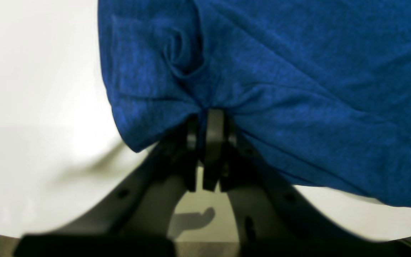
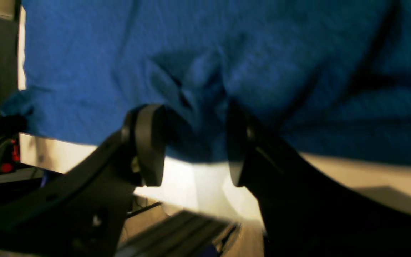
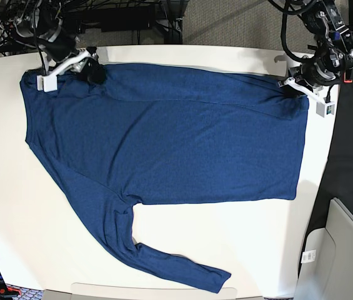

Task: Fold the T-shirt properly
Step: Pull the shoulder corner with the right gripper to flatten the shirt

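Observation:
The dark blue T-shirt [image 3: 176,137] lies spread flat on the white table [image 3: 257,250], one long sleeve [image 3: 164,265] trailing toward the near edge. My left gripper [image 3: 287,83] sits at the shirt's far right corner; in the left wrist view the gripper [image 1: 209,119] is shut on a pinched fold of the T-shirt [image 1: 298,89]. My right gripper [image 3: 94,73] is at the far left top edge. In the right wrist view its fingers [image 2: 148,142] stand apart, the gripper [image 2: 193,142] is open, and a bunch of the T-shirt [image 2: 227,53] hangs between them.
Cables and arm bases [image 3: 32,19] crowd the back left beyond the table. A dark gap and a light grey bin [image 3: 345,250] lie off the table's right edge. Bare white tabletop shows at the left [image 3: 7,206] and near right.

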`<state>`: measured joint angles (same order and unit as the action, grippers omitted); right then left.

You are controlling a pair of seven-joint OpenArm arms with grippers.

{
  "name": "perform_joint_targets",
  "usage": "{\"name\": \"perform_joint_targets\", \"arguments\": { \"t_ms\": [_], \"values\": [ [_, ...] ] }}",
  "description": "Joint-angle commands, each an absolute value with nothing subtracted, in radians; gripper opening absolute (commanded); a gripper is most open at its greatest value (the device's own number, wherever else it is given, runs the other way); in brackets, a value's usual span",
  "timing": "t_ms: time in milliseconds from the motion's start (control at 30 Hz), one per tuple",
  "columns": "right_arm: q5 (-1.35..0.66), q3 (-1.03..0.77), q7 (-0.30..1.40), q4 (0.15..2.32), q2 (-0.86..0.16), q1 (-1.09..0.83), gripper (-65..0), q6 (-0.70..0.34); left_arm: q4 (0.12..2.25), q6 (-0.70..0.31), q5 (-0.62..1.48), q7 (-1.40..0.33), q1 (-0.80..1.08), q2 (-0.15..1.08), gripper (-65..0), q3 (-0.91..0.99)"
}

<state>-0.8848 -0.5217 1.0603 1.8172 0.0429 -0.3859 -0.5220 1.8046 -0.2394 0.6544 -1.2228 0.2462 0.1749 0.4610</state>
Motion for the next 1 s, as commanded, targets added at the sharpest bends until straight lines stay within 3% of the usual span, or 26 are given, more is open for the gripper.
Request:
{"name": "perform_joint_targets", "arguments": {
  "t_ms": [0,67,233,733,967],
  "values": [
    [-0.891,-0.522,1.044,1.827,0.048,-0.377,-37.5,-0.530,1.822,-0.243,0.664,-1.213,0.245,0.186,-64.9,0.469],
    [-0.866,-0.521,1.044,1.825,0.058,-0.351,-40.0,-0.530,1.822,-0.243,0.664,-1.213,0.245,0.186,-64.9,0.469],
    [-0.834,-0.521,1.044,1.825,0.085,-0.306,-62.3,-0.535,1.822,-0.243,0.664,-1.213,0.245,0.186,-64.9,0.469],
    [-0.829,-0.535,1.038,1.822,0.085,-0.127,-63.0,-0.536,1.819,-0.243,0.657,-1.211,0.245,0.186,-64.9,0.469],
    [-0.785,-0.615,1.038,1.710,0.076,-0.021,-62.8,-0.536,1.819,-0.243,0.657,-1.210,0.260,0.189,-64.9,0.470]
  ]
}}
